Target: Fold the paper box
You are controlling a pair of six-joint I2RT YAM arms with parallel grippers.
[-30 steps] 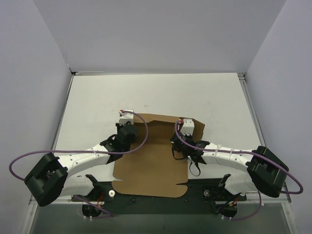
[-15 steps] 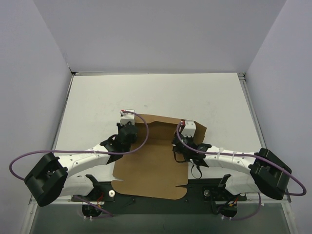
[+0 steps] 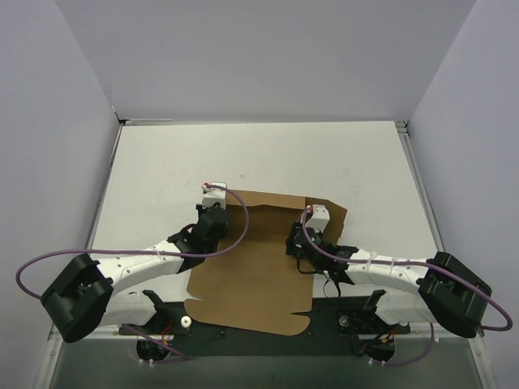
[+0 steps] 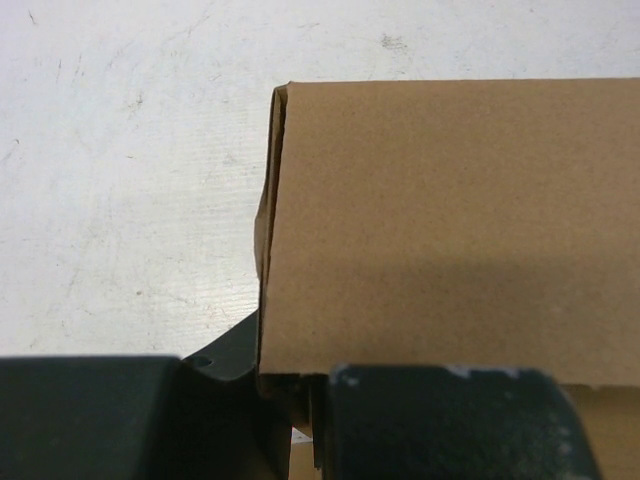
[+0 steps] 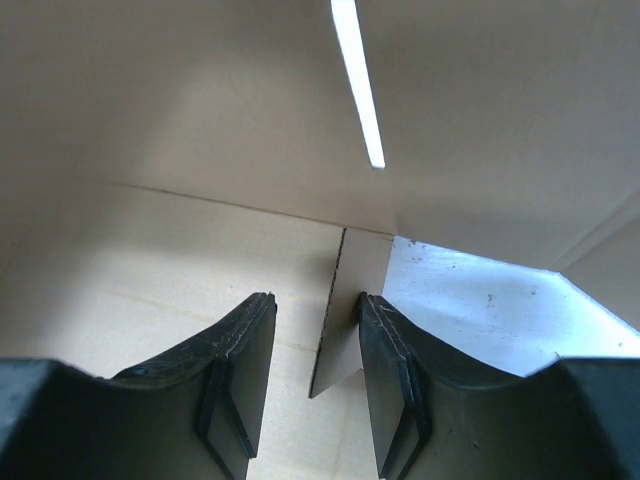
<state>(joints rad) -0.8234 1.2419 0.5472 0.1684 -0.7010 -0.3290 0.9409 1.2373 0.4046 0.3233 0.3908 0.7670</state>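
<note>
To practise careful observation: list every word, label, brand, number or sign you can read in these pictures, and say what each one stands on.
There are none to read.
The cardboard box is plain brown in every view, with no print.
The table shows only faint scuffs.
The robot arms carry no label that can be made out.

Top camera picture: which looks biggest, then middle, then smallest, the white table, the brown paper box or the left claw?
Largest to smallest in the top view:
1. white table
2. paper box
3. left claw, by far the smallest, pinching the box's far left corner
</note>
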